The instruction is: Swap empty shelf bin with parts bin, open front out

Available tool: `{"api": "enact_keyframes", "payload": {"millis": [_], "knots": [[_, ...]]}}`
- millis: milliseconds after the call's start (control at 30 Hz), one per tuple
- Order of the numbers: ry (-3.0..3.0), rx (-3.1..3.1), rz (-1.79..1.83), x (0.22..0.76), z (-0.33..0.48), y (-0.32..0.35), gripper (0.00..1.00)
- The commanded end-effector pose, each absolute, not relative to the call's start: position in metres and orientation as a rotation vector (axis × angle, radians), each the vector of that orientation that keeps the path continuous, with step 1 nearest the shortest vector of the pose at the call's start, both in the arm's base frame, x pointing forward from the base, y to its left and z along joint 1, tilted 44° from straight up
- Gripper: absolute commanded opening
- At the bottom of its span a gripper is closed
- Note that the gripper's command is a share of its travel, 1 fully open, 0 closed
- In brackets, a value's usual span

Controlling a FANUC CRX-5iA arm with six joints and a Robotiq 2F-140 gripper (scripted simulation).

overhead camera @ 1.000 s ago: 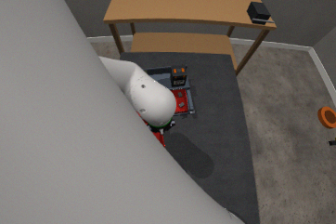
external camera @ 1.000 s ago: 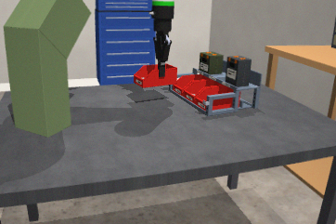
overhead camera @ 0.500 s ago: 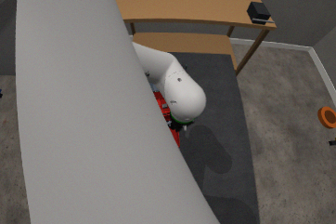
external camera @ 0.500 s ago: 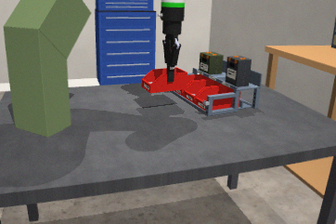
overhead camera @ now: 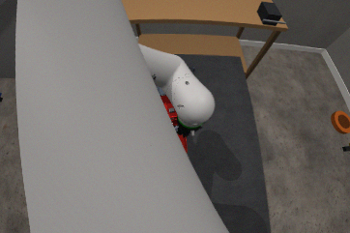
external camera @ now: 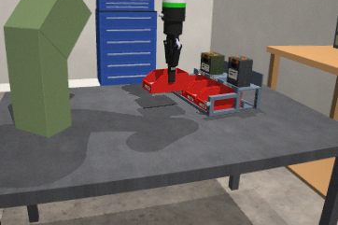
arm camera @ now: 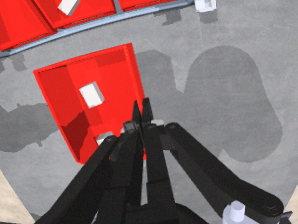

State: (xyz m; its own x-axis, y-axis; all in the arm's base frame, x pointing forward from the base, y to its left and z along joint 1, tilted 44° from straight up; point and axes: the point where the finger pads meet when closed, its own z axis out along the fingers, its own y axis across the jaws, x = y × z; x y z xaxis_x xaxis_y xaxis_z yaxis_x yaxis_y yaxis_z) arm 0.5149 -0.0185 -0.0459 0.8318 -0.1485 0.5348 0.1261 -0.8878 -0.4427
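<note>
My gripper [arm camera: 143, 108] is shut on the right side wall of a red open bin [arm camera: 93, 103], which has white parts in it. In the exterior view the gripper [external camera: 172, 76] hangs straight down and holds this bin [external camera: 165, 81] a little above the grey table, just left of the shelf [external camera: 219, 94]; the bin's shadow lies below it. I cannot make out an empty bin. In the top view the arm hides almost everything but a strip of red [overhead camera: 174, 120].
Two dark boxes [external camera: 212, 63] [external camera: 239, 70] stand on the shelf's upper board. A large green block [external camera: 42, 60] stands at the table's left. A blue drawer cabinet [external camera: 125, 34] is behind the table and a wooden table [overhead camera: 203, 4] to its right.
</note>
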Motion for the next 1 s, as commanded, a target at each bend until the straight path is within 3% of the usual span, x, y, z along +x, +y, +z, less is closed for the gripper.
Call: {"api": "enact_keyframes", "payload": {"millis": [0,967], "knots": [[0.017,-2.543,-0.796,0.516,-0.047,-0.019,0.10],[0.017,-2.543,-0.796,0.549,-0.091,0.008,0.10]]}}
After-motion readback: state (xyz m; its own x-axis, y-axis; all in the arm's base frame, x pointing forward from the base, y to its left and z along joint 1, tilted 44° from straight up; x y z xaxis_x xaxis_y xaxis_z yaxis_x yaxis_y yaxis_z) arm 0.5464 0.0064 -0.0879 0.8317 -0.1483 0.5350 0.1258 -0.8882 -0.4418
